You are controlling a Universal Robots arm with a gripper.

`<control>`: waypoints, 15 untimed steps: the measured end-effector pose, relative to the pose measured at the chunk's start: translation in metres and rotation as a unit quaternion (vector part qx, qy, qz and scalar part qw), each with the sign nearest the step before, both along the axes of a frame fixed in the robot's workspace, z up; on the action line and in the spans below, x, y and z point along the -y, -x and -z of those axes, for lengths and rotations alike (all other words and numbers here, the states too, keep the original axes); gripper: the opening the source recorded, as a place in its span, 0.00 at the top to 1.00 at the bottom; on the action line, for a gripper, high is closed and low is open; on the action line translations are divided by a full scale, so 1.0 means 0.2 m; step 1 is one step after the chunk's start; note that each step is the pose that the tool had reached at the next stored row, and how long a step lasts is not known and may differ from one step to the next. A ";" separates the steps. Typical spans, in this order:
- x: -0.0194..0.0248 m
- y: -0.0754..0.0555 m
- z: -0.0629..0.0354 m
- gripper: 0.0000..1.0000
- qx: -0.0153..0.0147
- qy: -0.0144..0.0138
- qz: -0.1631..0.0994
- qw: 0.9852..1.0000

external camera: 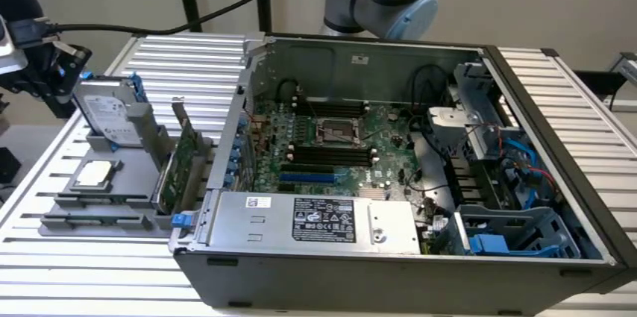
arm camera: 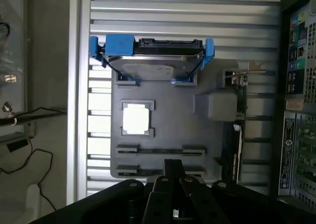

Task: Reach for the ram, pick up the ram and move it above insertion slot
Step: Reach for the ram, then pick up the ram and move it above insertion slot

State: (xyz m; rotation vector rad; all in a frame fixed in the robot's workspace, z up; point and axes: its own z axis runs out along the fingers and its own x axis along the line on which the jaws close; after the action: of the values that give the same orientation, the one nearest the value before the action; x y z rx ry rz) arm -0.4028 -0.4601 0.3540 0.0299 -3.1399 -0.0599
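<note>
My gripper (arm camera: 171,165) is shut with nothing in it; its black fingers meet above the near end of a grey fixture tray (arm camera: 173,125). In the exterior view the gripper (external camera: 48,78) hangs high at the far left, above and behind the tray (external camera: 50,205). A thin dark strip, seen edge-on, runs between two slotted holders just ahead of the fingertips; it looks like the ram (arm camera: 158,151). The open computer case (external camera: 398,153) stands beside the tray, with its black insertion slots (external camera: 333,154) on the green motherboard.
The tray also holds a hard drive (external camera: 110,112) in a blue caddy, a square silver processor (external camera: 92,174) and a large green expansion card (external camera: 179,164) standing on edge next to the case wall. A ribbed metal table (external camera: 80,272) carries everything. Cables hang at the back left.
</note>
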 end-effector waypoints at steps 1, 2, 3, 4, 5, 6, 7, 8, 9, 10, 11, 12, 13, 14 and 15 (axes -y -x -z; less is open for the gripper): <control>0.014 0.02 0.004 0.89 0.000 0.000 0.000 1.000; 0.028 0.03 0.008 0.89 0.000 0.000 0.000 1.000; 0.042 0.04 0.010 0.89 0.000 0.000 0.000 1.000; 0.060 0.05 0.011 0.89 0.000 0.000 0.000 1.000; 0.081 0.05 0.011 0.89 0.000 0.000 0.000 1.000; 0.102 0.05 0.011 0.89 -0.001 0.000 0.000 1.000; 0.119 0.05 0.011 0.89 -0.002 0.000 0.000 1.000; 0.125 0.05 0.011 0.89 -0.002 0.000 0.000 1.000; 0.125 0.05 0.011 0.89 -0.002 0.000 0.000 1.000; 0.125 0.05 0.011 0.89 -0.002 0.000 0.000 1.000; 0.125 0.05 0.011 0.89 -0.002 0.000 0.000 1.000; 0.125 0.05 0.011 0.89 -0.002 0.000 0.000 1.000; 0.125 0.05 0.011 0.89 -0.002 0.000 0.000 1.000; 0.125 0.05 0.011 0.89 -0.002 0.000 0.000 1.000; 0.125 0.05 0.011 0.89 -0.002 0.000 0.000 1.000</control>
State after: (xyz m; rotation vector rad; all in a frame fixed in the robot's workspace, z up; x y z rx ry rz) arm -0.4131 -0.4851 0.3518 0.0296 -3.1360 -0.0600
